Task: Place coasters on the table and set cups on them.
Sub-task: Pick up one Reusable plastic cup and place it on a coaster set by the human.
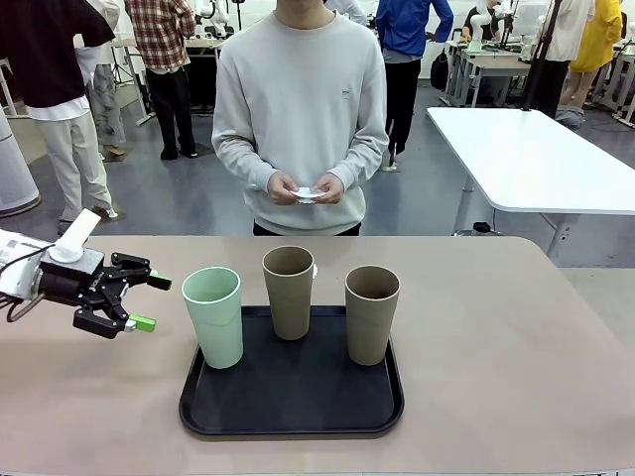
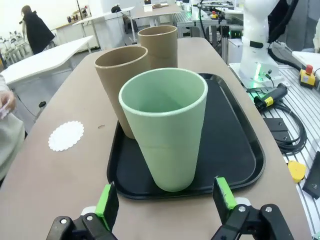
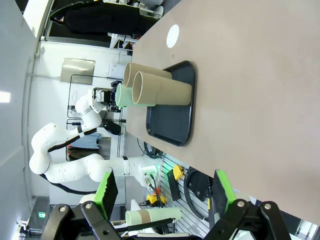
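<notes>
On tray [image 1: 288,416] three cups [image 1: 289,293]; beside, one coaster [image 2: 66,135]

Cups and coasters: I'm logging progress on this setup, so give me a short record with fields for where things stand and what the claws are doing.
mint cup: upright on tray, left edge
tan cups: two, upright on tray
coaster: one, bare, on table, person's side of tray
person's hands: holding something flat and white
left claw: open, beside mint cup, not touching
right claw: open, empty
cups on coasters: none yet
</notes>
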### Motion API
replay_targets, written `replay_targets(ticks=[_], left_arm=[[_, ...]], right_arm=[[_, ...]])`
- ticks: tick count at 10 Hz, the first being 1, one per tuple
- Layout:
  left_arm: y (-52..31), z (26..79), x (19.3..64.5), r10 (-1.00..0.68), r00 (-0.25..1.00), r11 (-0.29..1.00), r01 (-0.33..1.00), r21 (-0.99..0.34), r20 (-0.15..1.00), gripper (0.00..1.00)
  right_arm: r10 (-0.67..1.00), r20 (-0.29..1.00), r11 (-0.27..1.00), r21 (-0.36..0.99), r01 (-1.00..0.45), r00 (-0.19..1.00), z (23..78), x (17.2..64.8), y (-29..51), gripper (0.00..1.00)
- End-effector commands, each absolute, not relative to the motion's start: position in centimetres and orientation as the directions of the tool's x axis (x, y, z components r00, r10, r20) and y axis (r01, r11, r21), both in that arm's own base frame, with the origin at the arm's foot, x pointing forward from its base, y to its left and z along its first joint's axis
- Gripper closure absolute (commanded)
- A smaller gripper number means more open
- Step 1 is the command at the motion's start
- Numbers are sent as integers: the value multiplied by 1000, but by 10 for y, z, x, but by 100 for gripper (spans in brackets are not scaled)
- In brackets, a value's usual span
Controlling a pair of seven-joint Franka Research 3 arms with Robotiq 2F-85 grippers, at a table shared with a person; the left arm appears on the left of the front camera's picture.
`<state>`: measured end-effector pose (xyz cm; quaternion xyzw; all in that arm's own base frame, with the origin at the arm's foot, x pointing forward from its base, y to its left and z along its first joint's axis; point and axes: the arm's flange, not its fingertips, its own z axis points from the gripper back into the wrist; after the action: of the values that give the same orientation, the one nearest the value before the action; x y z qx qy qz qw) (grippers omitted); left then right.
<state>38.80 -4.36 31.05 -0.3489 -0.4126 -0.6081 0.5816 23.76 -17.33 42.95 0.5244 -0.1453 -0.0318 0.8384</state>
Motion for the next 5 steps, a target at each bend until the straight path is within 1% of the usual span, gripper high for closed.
replay_targets(ticks=[1, 3, 5], left_arm=[[-55, 291, 390, -397, 3, 56, 998, 20, 918, 0], [-70, 284, 390, -404, 83, 74, 996, -58, 911, 0], [-81, 282, 388, -400, 99, 56, 995, -84, 911, 0]], right_arm=[[-216, 218, 443, 891, -103, 952, 429, 240, -174, 0], [-216, 218, 443, 891, -103, 952, 429, 240, -174, 0], [-216, 218, 443, 891, -103, 952, 429, 240, -174, 0]])
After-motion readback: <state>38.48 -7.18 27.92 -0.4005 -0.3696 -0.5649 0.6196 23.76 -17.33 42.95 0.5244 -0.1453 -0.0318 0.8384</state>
